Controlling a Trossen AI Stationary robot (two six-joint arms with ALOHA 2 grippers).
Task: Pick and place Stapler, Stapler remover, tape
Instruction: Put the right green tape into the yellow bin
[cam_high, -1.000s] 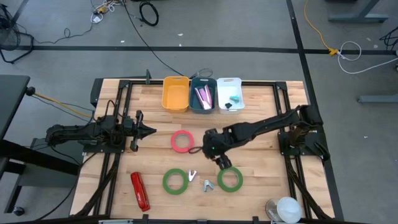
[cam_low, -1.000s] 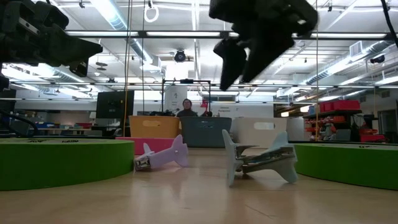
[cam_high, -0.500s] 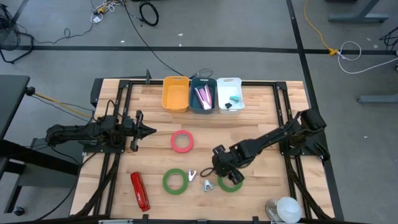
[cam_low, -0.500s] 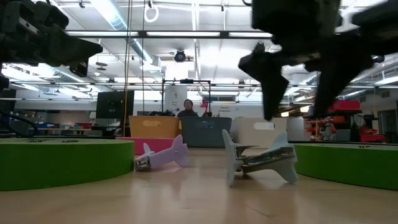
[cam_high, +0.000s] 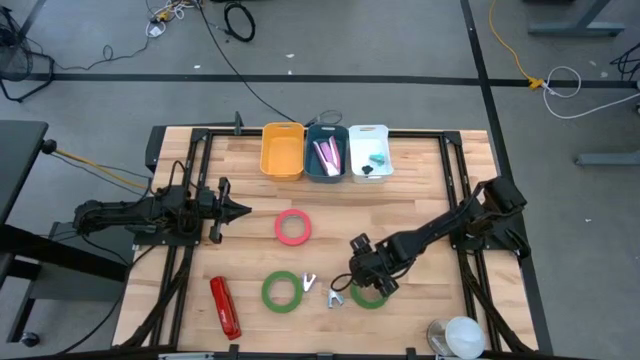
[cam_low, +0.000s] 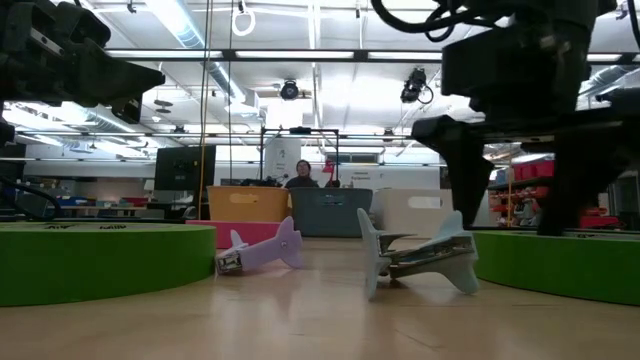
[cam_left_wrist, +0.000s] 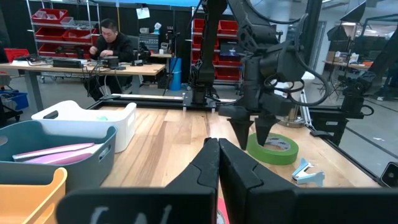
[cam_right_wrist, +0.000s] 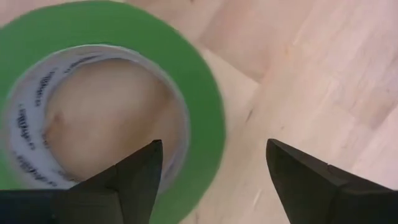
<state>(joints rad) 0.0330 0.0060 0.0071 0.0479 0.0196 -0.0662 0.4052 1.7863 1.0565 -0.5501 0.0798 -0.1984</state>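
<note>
The green tape roll (cam_high: 372, 292) nearest the stapler remover (cam_high: 334, 297) is being approached: right gripper (cam_high: 364, 277) (jaws spread, empty) must straddle its rim and clench; left gripper (cam_high: 243, 209) waits clenched.

Overhead looks straight down; low camera sits at tabletop (both share green tape (cam_high: 372, 293)).

You will find no text you can read here: the print on the inner core of the green tape roll (cam_right_wrist: 93, 112) under the right arm is blurred, and the marks on top of the near-left green roll (cam_low: 100, 228) are too small.
</note>
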